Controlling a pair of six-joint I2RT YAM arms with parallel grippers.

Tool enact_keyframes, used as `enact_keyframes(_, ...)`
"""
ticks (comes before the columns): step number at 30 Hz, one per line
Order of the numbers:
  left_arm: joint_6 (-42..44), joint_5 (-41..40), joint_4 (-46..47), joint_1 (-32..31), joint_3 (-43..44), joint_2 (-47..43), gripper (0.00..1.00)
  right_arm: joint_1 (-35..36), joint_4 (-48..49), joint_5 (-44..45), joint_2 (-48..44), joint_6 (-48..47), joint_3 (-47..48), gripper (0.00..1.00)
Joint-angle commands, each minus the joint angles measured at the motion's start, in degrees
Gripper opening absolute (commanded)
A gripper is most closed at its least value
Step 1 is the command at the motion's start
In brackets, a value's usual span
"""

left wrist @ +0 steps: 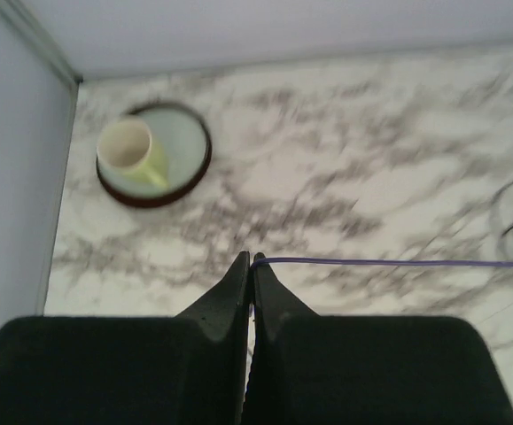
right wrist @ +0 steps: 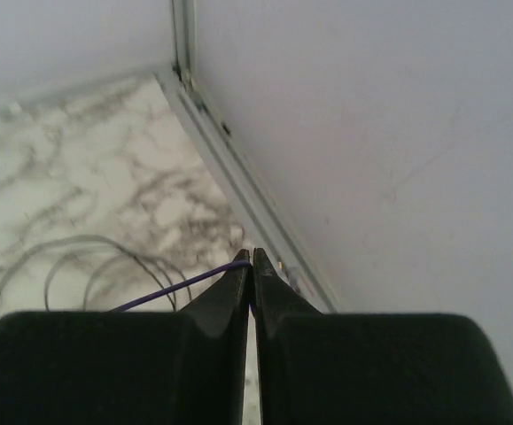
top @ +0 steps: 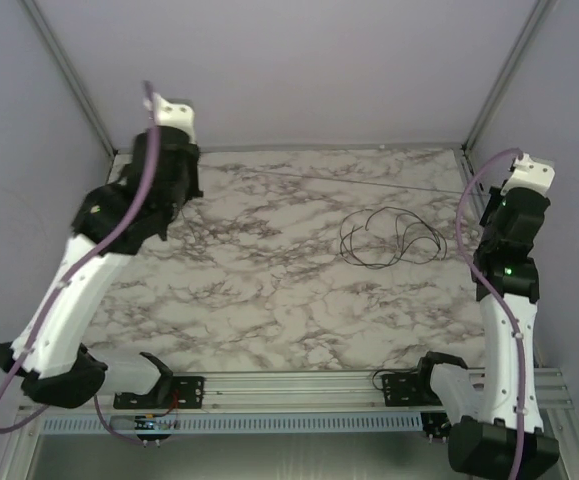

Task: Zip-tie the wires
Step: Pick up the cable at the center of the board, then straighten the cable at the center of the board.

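Two robot arms over a marbled counter [top: 269, 290], seen from above and from each wrist. The wires [top: 390, 240] lie loose on the right half of the counter, nearer my right arm, untouched by either arm. They are hair-thin dark loops, overlapping in a flat tangle.

I judge them very light and floppy with a little spring, likely to slide on the smooth top and splay if lifted by one strand. The best hold is where several loops cross, near the middle of the bunch. The bunch is wider than it is deep, so its long axis runs roughly left to right; it points nowhere in particular, and I cannot make out the loose ends.

My left end effector [left wrist: 251, 258] and right end effector [right wrist: 250, 255] are each pinched together on one end of a taut purple strand [top: 339, 178] (probably the zip tie), stretched just beyond the wires.
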Motion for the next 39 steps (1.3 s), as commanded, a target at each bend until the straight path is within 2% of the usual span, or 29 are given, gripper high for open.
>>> enact_keyframes(1,1.2,-2.6,-2.8,4.9,-11.3,0.6,0.0,-3.9,-9.6,1.9,2.0,0.1,0.8,0.0)
enact_keyframes(4,1.4,-0.5,-0.5,6.9,-21.0,0.4,0.0,-3.9,-12.5,-0.3,2.4,2.6,-1.4,0.0)
enact_keyframes(9,3.9,4.2,2.0,7.7,-29.6,1.7,0.0,-3.7,-14.6,-5.4,3.4,6.6,-7.1,0.0)
enact_keyframes(11,5.4,4.4,1.7,7.7,-31.4,3.3,0.0,-3.1,-14.7,-6.5,3.8,8.3,-9.0,0.0)
enact_keyframes(15,7.5,4.9,1.1,7.7,-34.0,6.7,0.0,0.4,-15.0,-0.9,5.3,10.9,-9.8,0.0)
enact_keyframes(20,9.1,3.0,2.9,7.7,-38.3,9.3,0.0,0.6,-15.2,3.0,10.3,11.0,-9.7,0.0)
enact_keyframes(28,10.0,6.8,9.9,7.6,-43.1,13.4,0.0,0.6,-16.3,5.0,19.7,10.6,-7.5,0.0)
enact_keyframes(34,12.4,8.3,15.6,5.3,-45.5,17.6,0.0,0.4,-17.7,9.0,24.5,11.7,-6.5,0.0)
enact_keyframes(39,12.7,10.0,19.2,3.5,-46.7,23.1,0.0,0.2,-18.0,9.6,27.1,11.6,-6.0,0.11)
